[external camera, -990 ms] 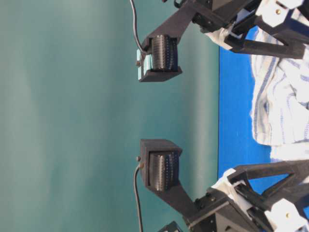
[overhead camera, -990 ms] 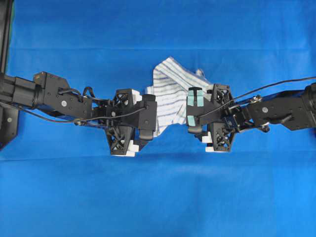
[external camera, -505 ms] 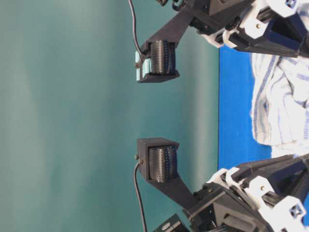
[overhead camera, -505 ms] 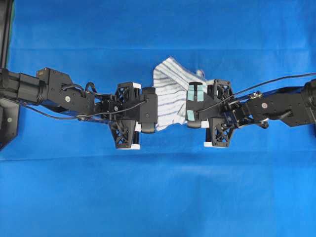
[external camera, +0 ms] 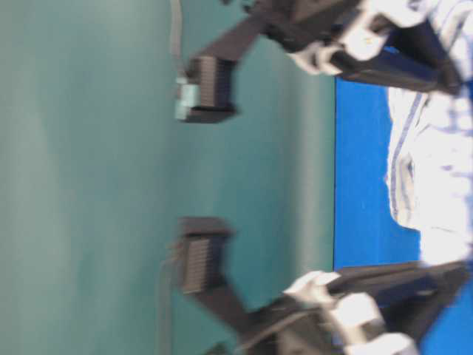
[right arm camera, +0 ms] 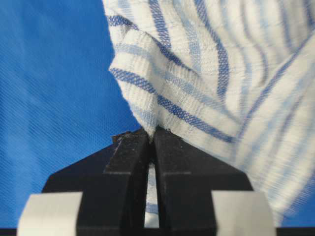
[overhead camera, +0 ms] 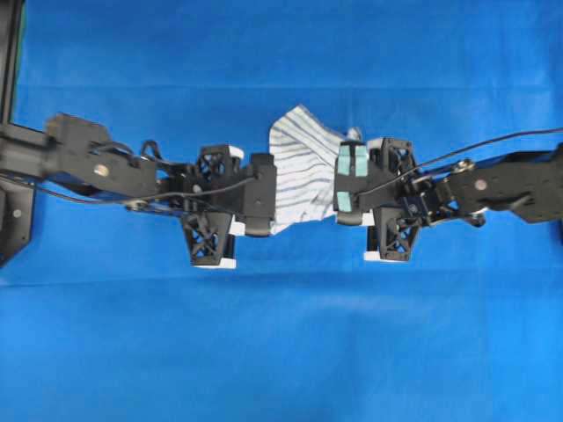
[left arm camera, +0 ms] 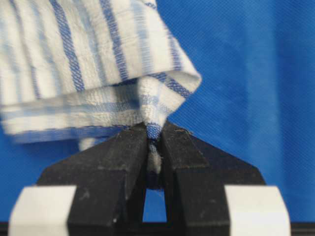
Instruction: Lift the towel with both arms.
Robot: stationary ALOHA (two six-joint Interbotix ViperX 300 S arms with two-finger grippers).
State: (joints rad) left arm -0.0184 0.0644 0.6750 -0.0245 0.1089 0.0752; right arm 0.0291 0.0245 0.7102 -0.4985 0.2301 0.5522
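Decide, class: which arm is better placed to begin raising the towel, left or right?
Neither: both. The left gripper and right gripper each have fingers shut on a pinched fold of the towel, at opposite edges, so they should rise together.

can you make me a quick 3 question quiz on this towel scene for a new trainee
1. True or false: the left claw is shut on a fold of the towel.
2. Which claw carries pale green tape patches in the overhead view?
A. the left claw
B. the right claw
C. both
3. Fill in the blank: the towel lies between the two claws over a plain ____ table cloth.

Key:
1. True. Its jaws pinch striped fabric between their tips.
2. B. The green patches sit on the arm at the right of the overhead view.
3. Blue.
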